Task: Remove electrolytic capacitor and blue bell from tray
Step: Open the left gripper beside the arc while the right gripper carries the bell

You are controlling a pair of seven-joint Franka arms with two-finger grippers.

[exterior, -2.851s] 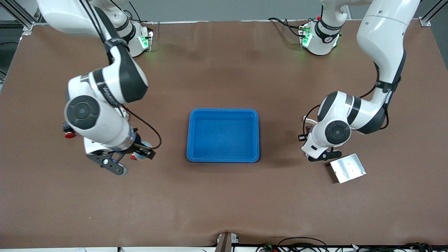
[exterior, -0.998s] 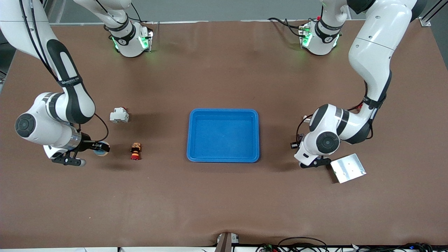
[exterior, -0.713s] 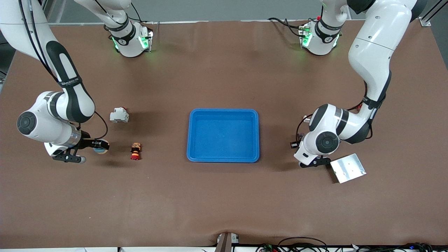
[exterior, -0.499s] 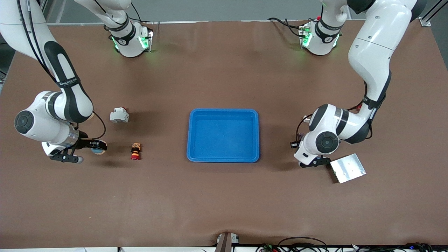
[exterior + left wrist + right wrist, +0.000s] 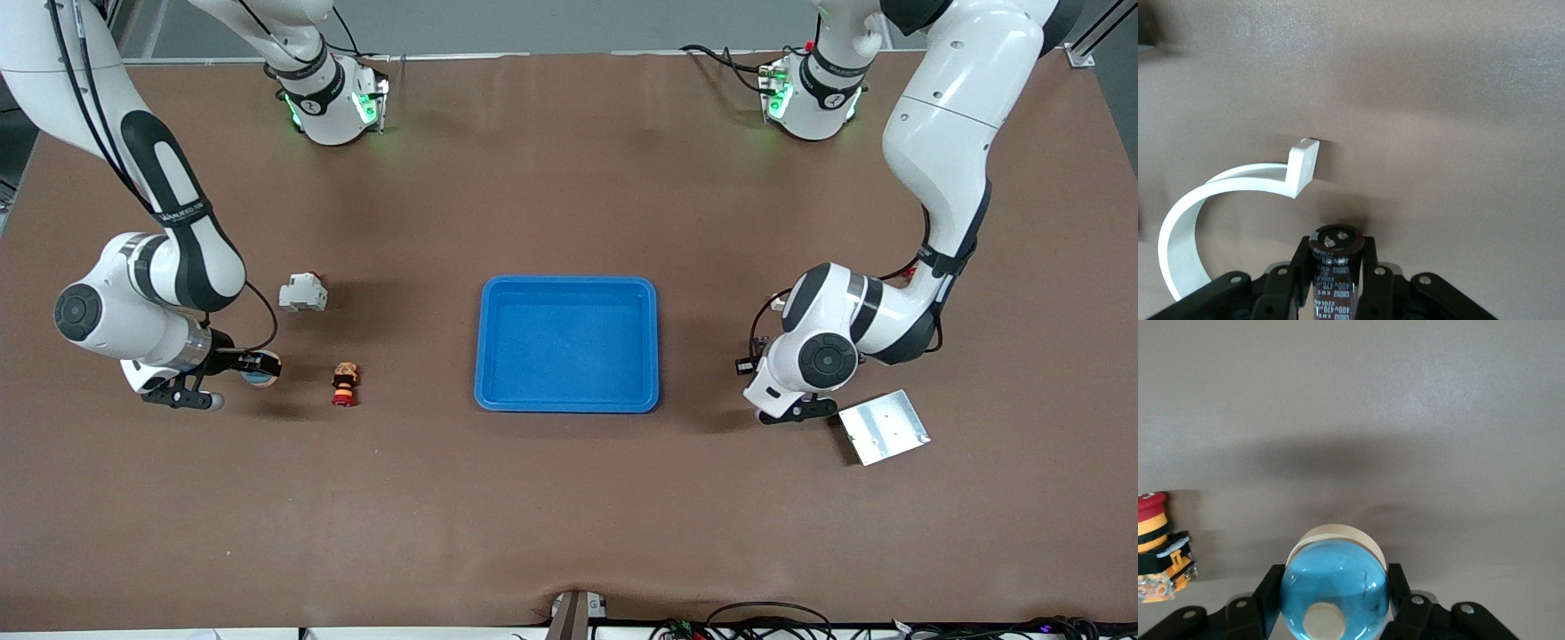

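Right gripper (image 5: pixel 1330 603) clamped on the round blue bell with a cream base (image 5: pixel 1335 583), black fingers (image 5: pixel 1265 597) pressed to either side of the dome; it hangs low over the brown table covering (image 5: pixel 569 516) toward the right arm's end; the bell shows at the fingertips in the front view (image 5: pixel 261 372); just beside it on the table stands a small red, yellow and black push-button switch (image 5: pixel 343 384); a white blocky electrical component (image 5: pixel 302 293) sits farther from the front camera than the switch.

Left gripper (image 5: pixel 1335 280) closed around the dark cylindrical capacitor with printed lettering (image 5: pixel 1335 267), which stands up between the fingers (image 5: pixel 1286 277); it hovers low over the table toward the left arm's end, between the blue rectangular plastic tray (image 5: pixel 567 286) and a flat silver metal plate (image 5: pixel 884 427); a white curved plastic strip (image 5: pixel 1218 200) lies on the covering close under the capacitor.

Tray at mid-table, nothing in it, well apart from both grippers.
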